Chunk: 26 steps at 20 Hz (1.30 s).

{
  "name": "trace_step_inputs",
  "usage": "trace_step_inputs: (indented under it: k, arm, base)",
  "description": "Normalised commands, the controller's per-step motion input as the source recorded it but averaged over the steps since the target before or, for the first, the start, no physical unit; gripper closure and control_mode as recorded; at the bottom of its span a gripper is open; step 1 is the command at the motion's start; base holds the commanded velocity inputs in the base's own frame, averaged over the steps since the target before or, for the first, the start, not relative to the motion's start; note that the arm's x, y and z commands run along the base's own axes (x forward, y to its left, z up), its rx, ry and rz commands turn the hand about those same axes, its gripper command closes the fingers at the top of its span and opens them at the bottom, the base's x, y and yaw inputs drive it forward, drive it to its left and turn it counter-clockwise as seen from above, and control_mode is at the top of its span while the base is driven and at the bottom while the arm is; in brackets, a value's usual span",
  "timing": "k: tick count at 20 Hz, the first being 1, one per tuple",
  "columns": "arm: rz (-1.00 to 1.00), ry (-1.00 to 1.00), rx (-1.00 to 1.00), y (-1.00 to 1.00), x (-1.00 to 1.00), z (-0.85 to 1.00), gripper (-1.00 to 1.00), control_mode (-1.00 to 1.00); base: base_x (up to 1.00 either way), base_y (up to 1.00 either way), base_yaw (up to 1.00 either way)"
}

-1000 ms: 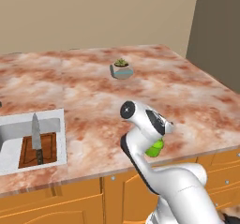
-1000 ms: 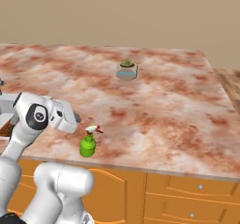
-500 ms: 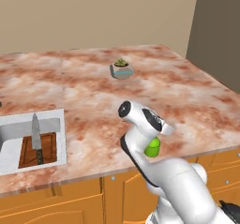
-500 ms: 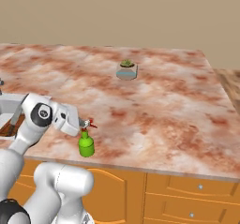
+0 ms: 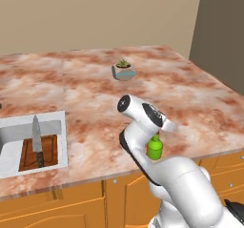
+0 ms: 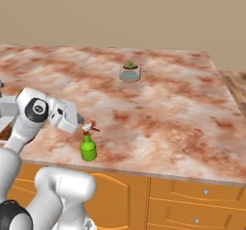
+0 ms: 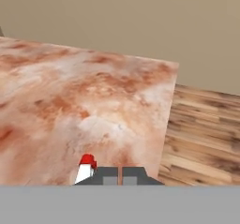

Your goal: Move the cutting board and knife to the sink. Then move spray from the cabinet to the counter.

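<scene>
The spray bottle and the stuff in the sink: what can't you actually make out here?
- Spray: in the left base view the arm covers all but its green lower body; in the hand view the gripper's grey body hides all but its red and white top.
- Tool on the spray: contact not visible; fingers look shut.
- Cutting board: partly under the knife, sink wall hides its near end.
- Spray label: too small to read.

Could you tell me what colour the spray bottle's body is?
Bright green; the spray shows best in the right base view.
</scene>
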Motion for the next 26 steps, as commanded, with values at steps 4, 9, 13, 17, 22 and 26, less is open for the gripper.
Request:
trace_step_inputs:
  k: [4,9,13,17,22,26]
  arm:
    - [0.00,0.00,-0.10,0.29,-0.18,0.46,-1.00,-1.00]
    - [0.01,0.08,0.21,0.02,-0.29,0.44,-1.00,-1.00]
    - [0.04,0.04,0.41,0.00,-0.23,0.02,-1.00,-1.00]
    - [0.14,0.23,0.41,-0.08,-0.03,0.00,-1.00,-1.00]
    - [0.31,0.31,0.17,-0.21,0.00,-0.01,-1.00,-1.00]
    - [0.30,0.36,0.01,0.03,-0.01,0.00,-1.00,-1.00]
  base:
    - [0.00,0.00,0.00]
    - [0.00,0.00,0.00]
    - [0.00,0.00,0.00]
    - [0.00,0.00,0.00]
    - [0.00,0.00,0.00]
    - [0.00,0.00,0.00]
